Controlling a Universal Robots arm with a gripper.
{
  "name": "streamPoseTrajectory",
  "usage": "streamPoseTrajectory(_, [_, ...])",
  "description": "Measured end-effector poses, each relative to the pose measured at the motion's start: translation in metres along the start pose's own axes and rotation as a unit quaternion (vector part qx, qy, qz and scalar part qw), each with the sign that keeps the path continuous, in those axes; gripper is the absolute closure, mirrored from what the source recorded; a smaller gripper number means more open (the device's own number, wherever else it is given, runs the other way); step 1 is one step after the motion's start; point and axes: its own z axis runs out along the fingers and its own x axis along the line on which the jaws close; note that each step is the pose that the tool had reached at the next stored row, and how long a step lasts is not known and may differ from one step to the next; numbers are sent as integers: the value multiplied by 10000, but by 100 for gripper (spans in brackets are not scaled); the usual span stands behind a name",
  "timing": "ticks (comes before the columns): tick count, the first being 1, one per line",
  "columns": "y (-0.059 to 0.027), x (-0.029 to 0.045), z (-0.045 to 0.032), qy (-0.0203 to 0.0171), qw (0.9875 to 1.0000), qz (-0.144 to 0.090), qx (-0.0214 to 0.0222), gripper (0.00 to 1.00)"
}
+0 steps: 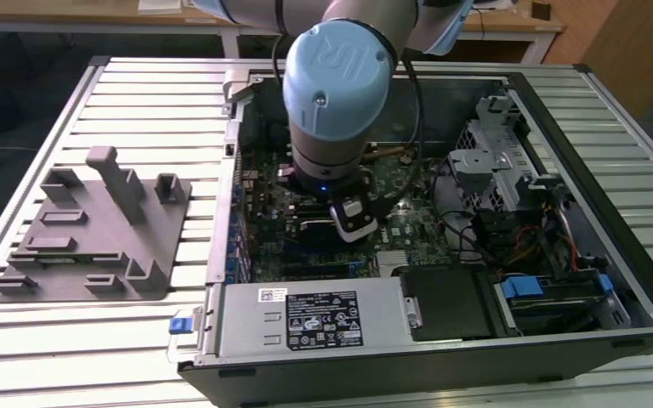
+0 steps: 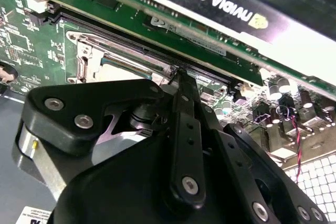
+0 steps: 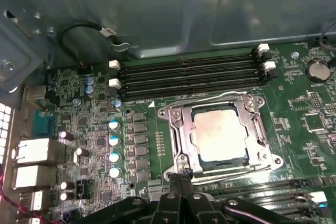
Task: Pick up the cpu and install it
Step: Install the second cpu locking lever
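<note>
Seated flat inside the square metal socket frame on the green motherboard, the cpu shows its silvery top in the first wrist view, level within the frame's opening. Just beside the frame's near edge, the gripper reaches the board with its dark fingers drawn together to a narrow tip and nothing held between them. Four black memory slots run along the frame's far side, while a row of blue-topped capacitors stands near its other flank. Seen in the second wrist view, a black graphics card lies beyond the socket, parallel to it. From the exterior view, the arm's blue-capped joint hangs over the open computer case, which rests on a slatted metal worktop. A grey fixture sits on the worktop at the exterior view's left, well apart from the case.
</note>
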Motion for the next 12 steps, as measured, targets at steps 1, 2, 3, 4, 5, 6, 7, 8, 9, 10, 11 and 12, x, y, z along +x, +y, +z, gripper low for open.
streamPoseTrajectory(1, [6, 3, 7, 0, 10000, 2, -5, 89])
streamPoseTrajectory(2, [12, 6, 14, 0, 10000, 3, -10, 89])
streamPoseTrajectory(3, [16, 10, 20, -1, 10000, 5, -14, 89])
streamPoseTrajectory(4, [17, 12, 25, -1, 10000, 7, -17, 89])
streamPoseTrajectory(5, [14, 13, 29, -1, 10000, 7, -19, 89])
streamPoseTrajectory(6, [13, 14, 33, -1, 10000, 9, -19, 89])
streamPoseTrajectory(7, [12, 16, 35, -2, 10000, 11, -21, 89])
streamPoseTrajectory(8, [11, 18, 38, -2, 10000, 13, -25, 89])
streamPoseTrajectory(9, [9, 21, 40, -2, 10000, 15, -32, 89])
streamPoseTrajectory(10, [8, 27, 41, -1, 10000, 17, -40, 89])
streamPoseTrajectory(11, [6, 33, 44, 0, 10000, 18, -52, 89])
streamPoseTrajectory(12, [4, 39, 46, 0, 10000, 19, -61, 89])
